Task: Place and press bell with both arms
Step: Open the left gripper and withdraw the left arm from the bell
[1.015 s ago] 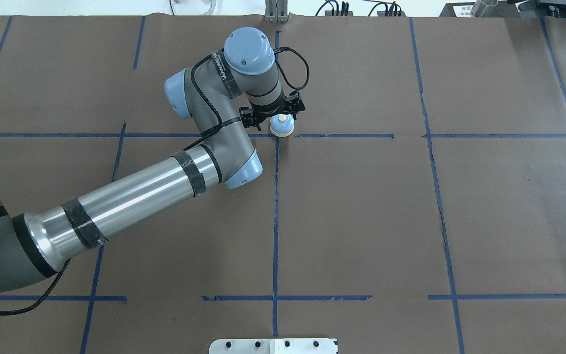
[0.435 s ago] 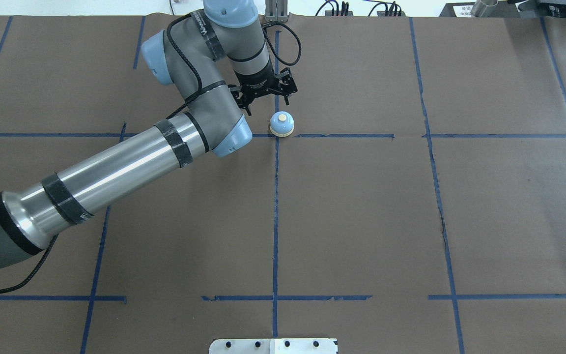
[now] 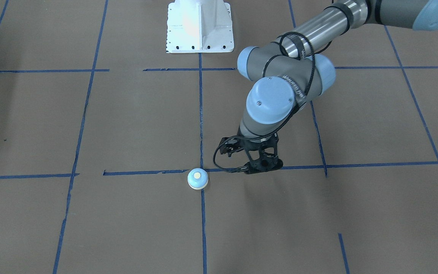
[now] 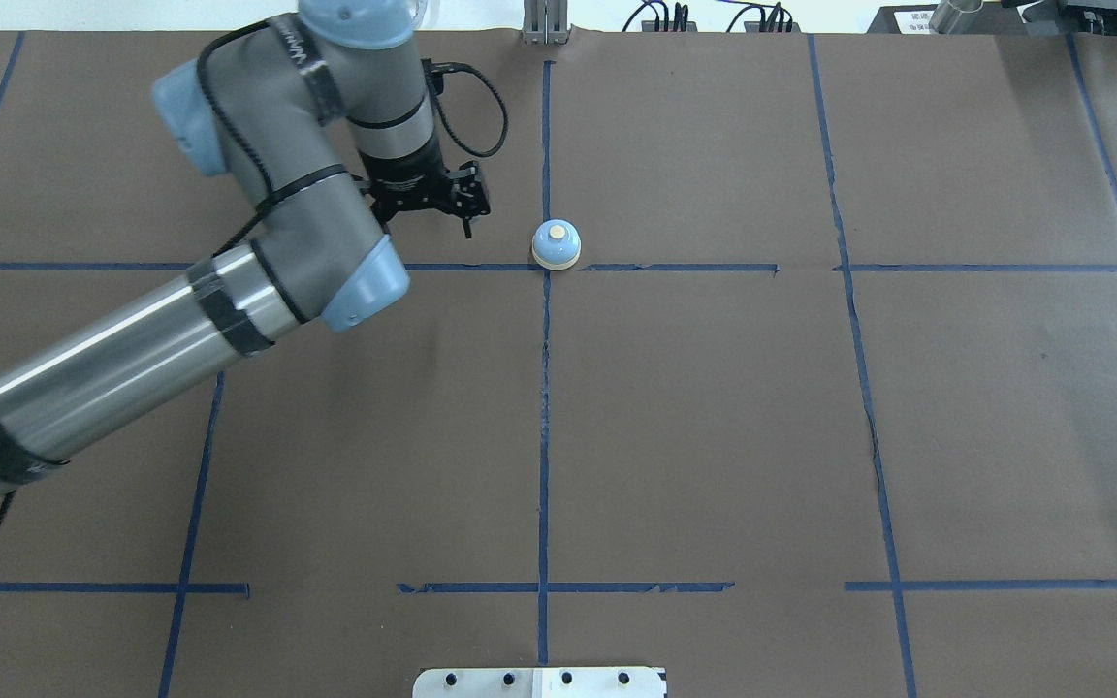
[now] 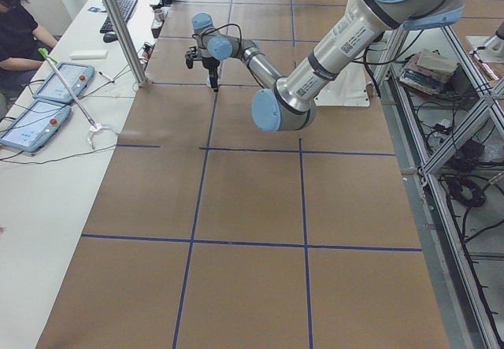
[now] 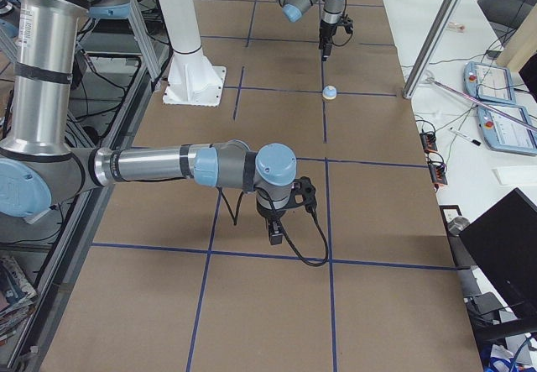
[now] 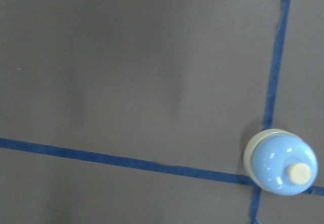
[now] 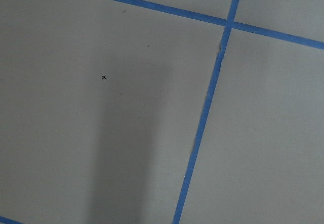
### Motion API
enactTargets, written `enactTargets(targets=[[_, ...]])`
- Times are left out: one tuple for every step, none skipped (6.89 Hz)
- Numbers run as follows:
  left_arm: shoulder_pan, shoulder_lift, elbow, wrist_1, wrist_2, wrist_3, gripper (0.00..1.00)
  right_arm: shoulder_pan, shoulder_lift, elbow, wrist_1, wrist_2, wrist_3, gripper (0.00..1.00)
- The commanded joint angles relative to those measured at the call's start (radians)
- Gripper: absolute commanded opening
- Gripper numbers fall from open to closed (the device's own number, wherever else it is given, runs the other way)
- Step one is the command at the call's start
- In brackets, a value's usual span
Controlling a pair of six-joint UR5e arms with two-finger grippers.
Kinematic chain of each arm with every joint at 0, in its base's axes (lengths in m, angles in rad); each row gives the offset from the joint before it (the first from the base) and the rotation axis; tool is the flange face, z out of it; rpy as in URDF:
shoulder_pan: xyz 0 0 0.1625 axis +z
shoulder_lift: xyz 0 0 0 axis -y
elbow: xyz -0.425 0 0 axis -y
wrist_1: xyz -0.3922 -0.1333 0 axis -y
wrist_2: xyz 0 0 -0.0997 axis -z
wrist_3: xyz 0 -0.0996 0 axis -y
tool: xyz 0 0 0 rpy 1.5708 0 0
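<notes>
- Brown paper table (image 4: pixel 733 417): we judged it slippery.
- Right gripper (image 6: pixel 274 236): its fingers stood wide.
- Left gripper (image 3: pixel 262 165): fingers stood wide, empty.
- Bell (image 4: pixel 556 242) sat loose just beside the left fingers; an off-centre press could skid it.

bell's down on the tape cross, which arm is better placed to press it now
Left, probably. The left gripper hangs just beside the bell, one short move from pressing it. The right gripper hangs much farther off and is outside the overhead view.
</notes>
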Motion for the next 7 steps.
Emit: enactTargets(targets=[[-0.088,0.331,-0.399,0.039,-0.002,0.17,1.0,-0.018,0.012,0.014,0.0,0.034,-0.002,1.0],[-0.151,0.5,-0.521,0.039,-0.008,0.3,1.0,-0.039,0.111,0.011,-0.013,0.033,0.002,1.0],[-0.239,0.627,-0.566,0.041,-0.019,0.499,1.0,-0.083,0.118,-0.001,-0.002,0.024,0.049,1.0],[-0.345,0.732,-0.567,0.039,-0.075,0.678,1.0,-0.125,0.144,0.008,0.0,0.024,0.11,1.0],[-0.458,0.812,-0.551,0.042,-0.115,0.821,1.0,-0.165,0.188,0.008,0.0,0.027,0.155,1.0],[-0.534,0.892,-0.524,0.038,-0.114,0.961,1.0,-0.237,0.262,0.005,-0.002,0.025,0.213,1.0],[-0.627,0.943,-0.492,0.039,-0.12,1.098,1.0,-0.315,0.32,0.008,0.0,0.022,0.351,0.99]])
